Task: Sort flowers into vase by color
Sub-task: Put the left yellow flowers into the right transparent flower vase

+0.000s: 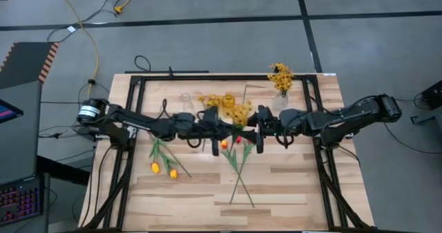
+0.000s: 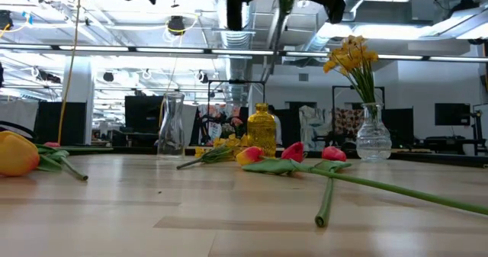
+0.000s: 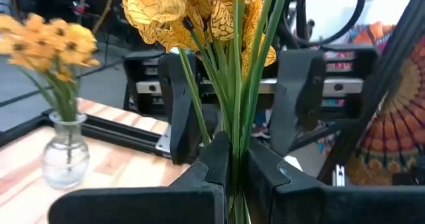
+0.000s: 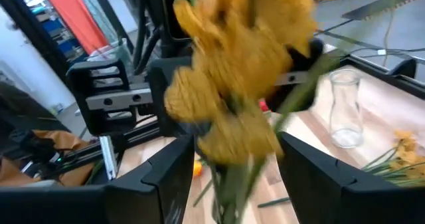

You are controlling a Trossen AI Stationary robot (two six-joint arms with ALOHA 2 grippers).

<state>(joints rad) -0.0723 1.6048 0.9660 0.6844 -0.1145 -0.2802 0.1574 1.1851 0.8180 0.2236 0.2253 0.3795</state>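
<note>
Left claw (image 3: pixel 232 167) is clamped tight on a bunch of thin green stems, so it's holding the yellow blossom spray (image 3: pixel 192 11) up in the air over the middle of the counter (image 1: pixel 290 184). Right claw (image 4: pixel 229 161) sits right opposite it with its fingers wide, the same spray hanging between them, not pinched.

Containers: a small round glass vase (image 1: pixel 281 99) at about 1 o'clock on the counter has a bunch of mustard-yellow flowers (image 1: pixel 280 74) standing in it. A tall clear glass vase (image 2: pixel 172 125) toward 11 o'clock has nothing in it that I can see. There's also a yellow glass bottle-vase (image 2: pixel 261 129) near 12 o'clock; can't tell what's inside.

Flowers: two yellow-orange tulips (image 1: pixel 164 169) lie flat at about 8 o'clock. Red tulips (image 2: pixel 313 153) plus an orange one lie near the centre, long stems trailing toward 6 o'clock. More mustard sprays (image 1: pixel 231 107) lie around 12 o'clock.
</note>
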